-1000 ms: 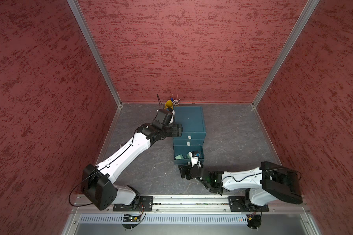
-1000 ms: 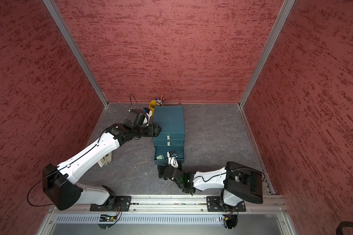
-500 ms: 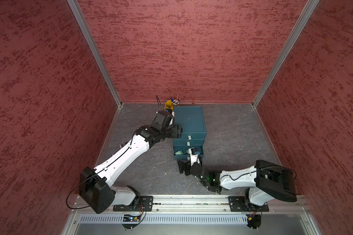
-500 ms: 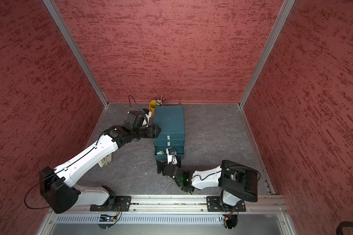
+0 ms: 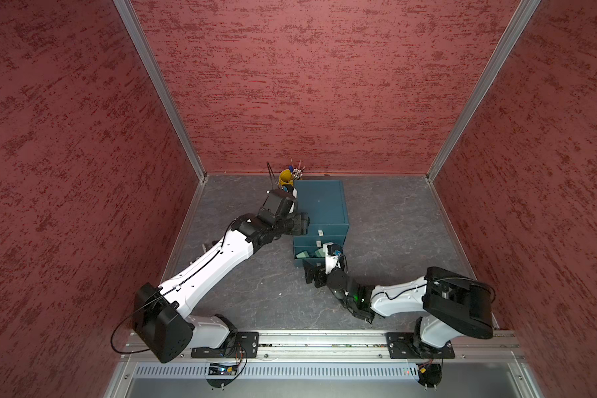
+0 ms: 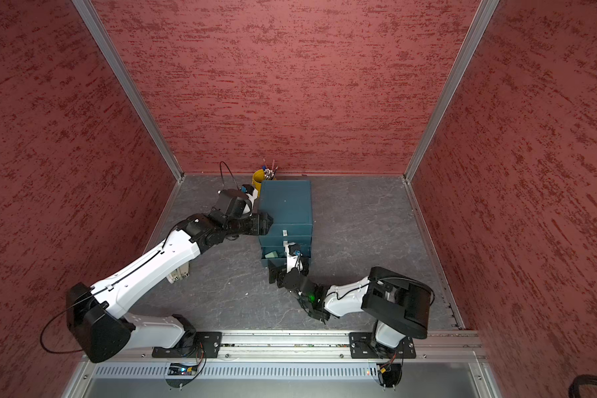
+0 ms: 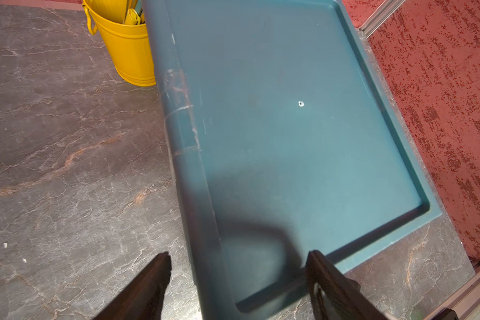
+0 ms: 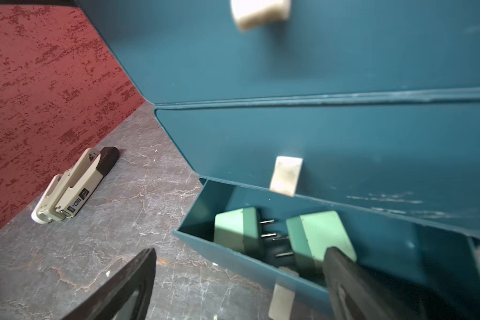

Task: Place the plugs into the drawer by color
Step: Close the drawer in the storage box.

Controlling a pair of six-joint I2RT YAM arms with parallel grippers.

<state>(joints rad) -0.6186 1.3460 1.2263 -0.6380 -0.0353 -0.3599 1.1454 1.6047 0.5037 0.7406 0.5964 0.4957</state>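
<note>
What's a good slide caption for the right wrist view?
Two mint green plugs lie in the open bottom drawer.

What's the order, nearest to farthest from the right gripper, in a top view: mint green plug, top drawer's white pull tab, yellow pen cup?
From the right gripper, in a top view:
1. The mint green plug, inside the open bottom drawer, right beside the gripper.
2. The top drawer's white pull tab, higher on the chest front.
3. The yellow pen cup, left of the chest by the back wall.

This is a lab robot cell: red textured wall panels [image 5: 307, 86] on aluminium posts [image 5: 160, 89] enclose a grey marbled tabletop [image 5: 393, 213]. Two white robot arms [image 5: 214, 265] are bolted to a front rail [image 5: 324, 339]. Office things stand there: pen cup [image 5: 286, 177], stapler [image 8: 72, 188], drawer [image 5: 319, 206].
</note>
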